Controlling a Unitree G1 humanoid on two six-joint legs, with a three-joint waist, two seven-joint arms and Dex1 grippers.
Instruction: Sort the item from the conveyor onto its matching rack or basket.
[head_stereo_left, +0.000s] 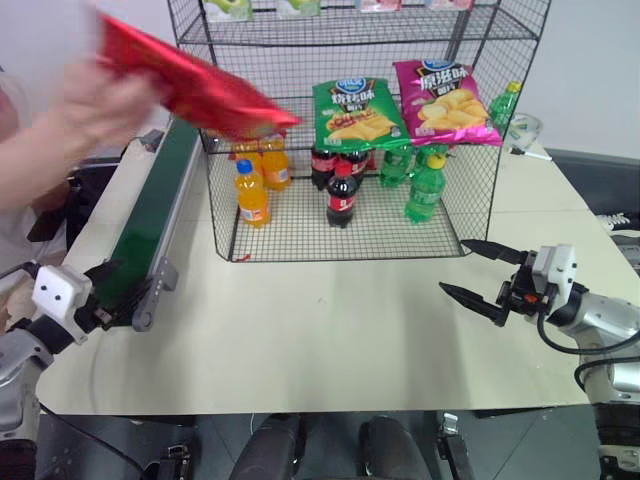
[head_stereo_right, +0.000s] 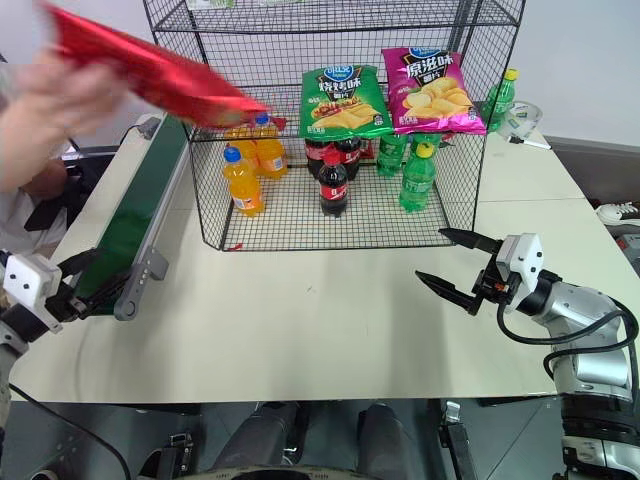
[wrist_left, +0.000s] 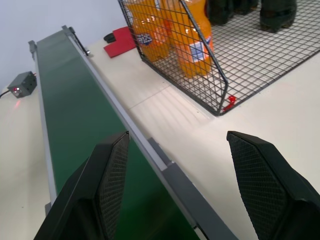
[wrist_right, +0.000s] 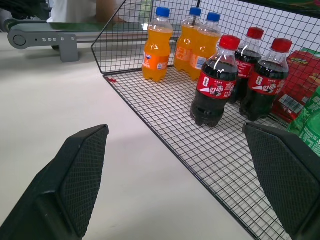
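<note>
A person's hand (head_stereo_left: 95, 110) holds the item, a shiny red crisp bag (head_stereo_left: 190, 85), in the air over the far part of the conveyor (head_stereo_left: 150, 215). The conveyor's dark green belt runs along the table's left side. The tall wire rack (head_stereo_left: 290, 235) stands behind the table's middle. My left gripper (head_stereo_left: 108, 293) is open at the conveyor's near end, with one finger over the belt (wrist_left: 75, 115) and nothing between the fingers. My right gripper (head_stereo_left: 452, 265) hangs open over the table in front of the rack's right corner, also empty.
A green crisp bag (head_stereo_left: 357, 113) and a magenta one (head_stereo_left: 445, 100) lie on a rack shelf. Orange bottles (head_stereo_left: 252, 193), cola bottles (head_stereo_left: 342, 195) and green bottles (head_stereo_left: 425, 187) stand on the bottom tier. A small grey box (wrist_left: 21, 84) sits beside the belt.
</note>
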